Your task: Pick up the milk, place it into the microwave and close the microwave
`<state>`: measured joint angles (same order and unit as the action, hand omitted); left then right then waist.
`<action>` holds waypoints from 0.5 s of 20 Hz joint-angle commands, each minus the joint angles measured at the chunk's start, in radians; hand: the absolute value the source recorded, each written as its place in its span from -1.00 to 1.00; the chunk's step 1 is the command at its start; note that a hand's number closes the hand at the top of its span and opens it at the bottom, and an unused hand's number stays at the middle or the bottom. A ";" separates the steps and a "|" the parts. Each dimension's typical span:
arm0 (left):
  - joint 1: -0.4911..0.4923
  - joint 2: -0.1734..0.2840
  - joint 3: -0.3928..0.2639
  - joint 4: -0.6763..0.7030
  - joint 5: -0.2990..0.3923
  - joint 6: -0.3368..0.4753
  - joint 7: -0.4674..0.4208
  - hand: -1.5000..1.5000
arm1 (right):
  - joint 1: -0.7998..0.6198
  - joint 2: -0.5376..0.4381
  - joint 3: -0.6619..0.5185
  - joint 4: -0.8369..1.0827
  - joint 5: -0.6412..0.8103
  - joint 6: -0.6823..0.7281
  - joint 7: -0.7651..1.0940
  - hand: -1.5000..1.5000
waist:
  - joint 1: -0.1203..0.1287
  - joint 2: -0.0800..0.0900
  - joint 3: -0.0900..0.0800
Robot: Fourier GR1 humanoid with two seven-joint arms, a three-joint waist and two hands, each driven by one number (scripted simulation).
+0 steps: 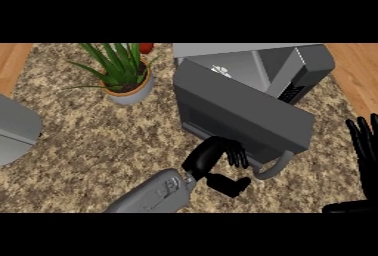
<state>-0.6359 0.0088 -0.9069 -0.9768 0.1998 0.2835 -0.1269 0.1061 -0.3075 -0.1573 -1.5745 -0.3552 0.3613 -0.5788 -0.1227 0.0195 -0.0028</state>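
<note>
Head view: left hand (210, 157), black, fingers curled and bent, tips touching the lower edge of the dark grey microwave door (244, 112), just beside its curved grey handle (273, 167). Door stands partly swung, long axis running toward the counter's right edge; grey microwave body (291, 62) sits behind it at the far edge. Left hand is nearer; a push away from the robot looks the likely closing move. Milk not visible, presumably inside. Right hand (365, 150) rests open by the speckled stone counter's (96, 145) right edge.
</note>
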 commanded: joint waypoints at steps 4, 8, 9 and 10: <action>-0.123 -0.008 0.002 0.023 0.165 0.075 -0.076 1.00 | -0.045 -0.027 0.047 -0.065 -0.022 0.058 0.048 -1.00 | -0.068 0.019 -0.003; -0.186 -0.008 0.050 0.019 0.250 0.074 -0.135 1.00 | -0.076 -0.053 0.049 -0.097 -0.065 0.092 0.082 -1.00 | -0.111 0.028 -0.004; -0.185 -0.009 0.044 0.026 0.264 0.090 -0.138 1.00 | -0.070 -0.067 0.051 -0.099 -0.064 0.105 0.088 -1.00 | -0.131 0.032 -0.004; -0.212 -0.009 0.053 0.039 0.277 0.083 -0.145 1.00 | -0.087 -0.071 0.046 -0.112 -0.075 0.109 0.088 -1.00 | -0.134 0.031 -0.003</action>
<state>-0.7789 0.0032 -0.8783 -0.9509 0.4180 0.3512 -0.2380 0.0454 -0.3583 -0.1172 -1.6600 -0.4081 0.4443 -0.5113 -0.2210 0.0448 -0.0060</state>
